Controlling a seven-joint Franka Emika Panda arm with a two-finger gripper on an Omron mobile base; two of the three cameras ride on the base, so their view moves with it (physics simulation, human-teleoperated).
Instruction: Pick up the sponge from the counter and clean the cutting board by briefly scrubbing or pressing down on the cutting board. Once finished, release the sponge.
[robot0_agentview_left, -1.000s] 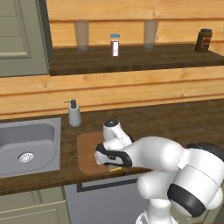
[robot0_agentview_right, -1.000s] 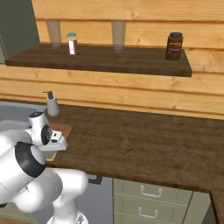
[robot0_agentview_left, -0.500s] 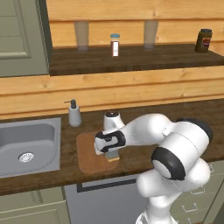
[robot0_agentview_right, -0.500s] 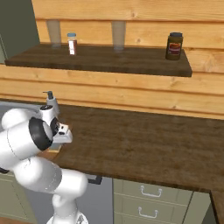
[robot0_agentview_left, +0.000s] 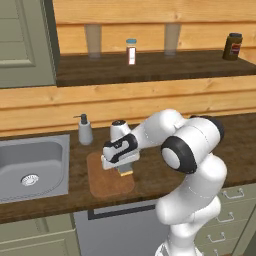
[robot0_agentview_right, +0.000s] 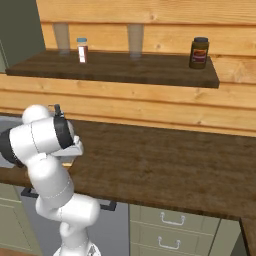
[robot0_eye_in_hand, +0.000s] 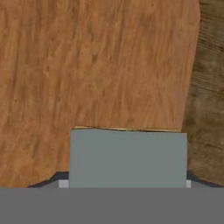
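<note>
Sponge (robot0_eye_in_hand: 128, 159) gripped by end effector (robot0_agentview_left: 125, 169) over cutting board (robot0_eye_in_hand: 87, 65); left base view adds sink (robot0_agentview_left: 30, 167).

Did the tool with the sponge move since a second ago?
Yes. In the left base view the tool, holding the sponge, has moved from the cutting board's front right corner toward its middle, nearer the soap bottle.

Light pine plank wall (robot0_agentview_left: 150, 100) behind a dark wooden shelf (robot0_agentview_right: 120, 67), grey-green cabinets (robot0_agentview_right: 170, 227) with drawer handles underneath, plus a cabinet door (robot0_agentview_left: 22, 42) upper left.
</note>
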